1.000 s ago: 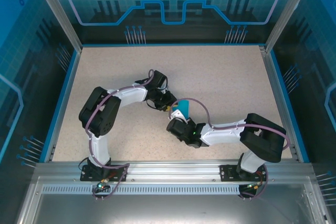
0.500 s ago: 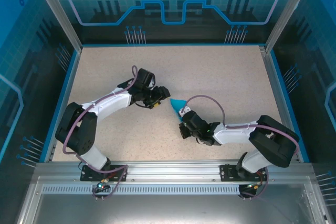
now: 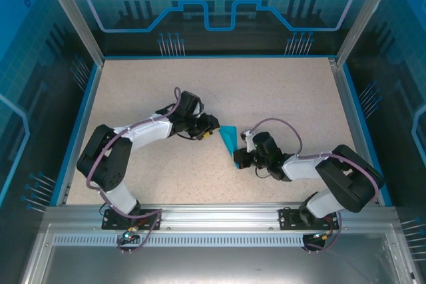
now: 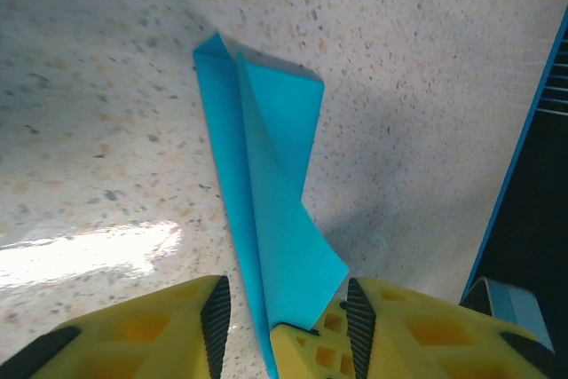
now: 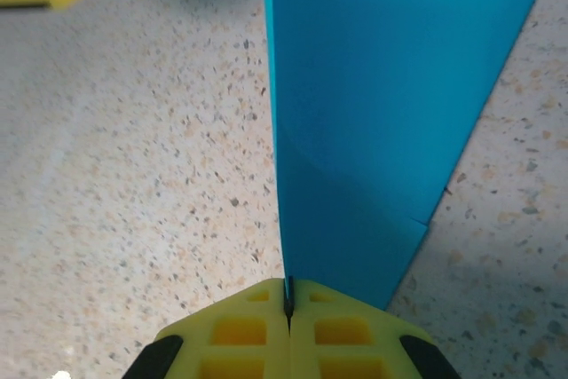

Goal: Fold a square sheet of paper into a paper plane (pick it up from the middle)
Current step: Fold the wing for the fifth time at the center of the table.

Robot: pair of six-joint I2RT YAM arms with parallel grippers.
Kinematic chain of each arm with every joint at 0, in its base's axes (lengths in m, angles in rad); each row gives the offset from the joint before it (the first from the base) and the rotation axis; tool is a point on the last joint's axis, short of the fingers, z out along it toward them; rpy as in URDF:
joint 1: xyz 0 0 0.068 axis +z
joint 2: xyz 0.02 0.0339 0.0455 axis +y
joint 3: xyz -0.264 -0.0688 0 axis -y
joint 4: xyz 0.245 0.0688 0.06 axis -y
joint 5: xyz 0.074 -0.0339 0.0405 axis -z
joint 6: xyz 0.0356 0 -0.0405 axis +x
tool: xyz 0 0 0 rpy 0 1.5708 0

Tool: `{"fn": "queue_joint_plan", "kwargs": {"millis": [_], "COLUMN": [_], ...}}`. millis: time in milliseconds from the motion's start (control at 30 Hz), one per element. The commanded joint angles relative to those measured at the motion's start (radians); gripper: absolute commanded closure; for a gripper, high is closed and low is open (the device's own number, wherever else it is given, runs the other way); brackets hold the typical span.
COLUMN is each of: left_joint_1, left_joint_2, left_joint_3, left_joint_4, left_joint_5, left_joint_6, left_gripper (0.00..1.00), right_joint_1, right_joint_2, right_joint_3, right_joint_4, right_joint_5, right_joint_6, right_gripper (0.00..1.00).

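A: What is the biggest thing here?

B: The speckled bench (image 3: 286, 91). Both arms reach across it, and their grippers meet near its middle, almost tip to tip.

A: How does the right gripper stand?

B: The right gripper (image 3: 238, 158) has its yellow fingers (image 5: 240, 335) pressed flat together. The folded cyan sheet of paper (image 5: 382, 86) is pinched in the seam between them. From that seam the paper runs straight ahead of the gripper, with a wide flap spreading off to its right side.

A: And the left one?

B: The left gripper (image 4: 284, 306) is partly parted, a narrow gap rather than a wide one. The other end of the paper lies beyond and below its fingers (image 4: 399, 335), touching neither. Bare bench shows between the paper and the left-hand pad, so it isn't clamped there.

A: What shape is the paper?

B: From the left gripper it is a long narrow strip with creased layers. It reaches forward beyond the fingers to a pointed corner and casts a shadow on the bench beside it.
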Motion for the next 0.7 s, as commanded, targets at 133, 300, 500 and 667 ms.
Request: {"fn": "queue_joint_plan", "kwargs": {"millis": [133,300,500,667], "left_joint_1": [-0.045,-0.064,-0.072,-0.078], "left_joint_2": [0.037,0.065,0.110,0.147], "left_joint_3": [-0.040,-0.045,-0.042,-0.024], "left_joint_4": [0.133,0.184,0.233,0.267], "left_joint_5": [0.075,0.104,0.138,0.174], "left_joint_6": [-0.020,-0.031,-0.036,-0.035], "left_gripper": [0.63,0.65,0.65,0.65], "right_joint_1": [-0.075,-0.100,-0.112,-0.121], "right_joint_2": [0.090,0.126,0.151,0.155], "right_joint_3": [-0.024,-0.032,-0.050,-0.052], "right_joint_4": [0.149,0.169,0.194,0.179], "right_joint_5": [-0.165,-0.174,-0.177,-0.170], "right_joint_6": [0.128,0.185,0.244,0.270], "right_gripper": [0.99,0.99,0.99,0.99]}}
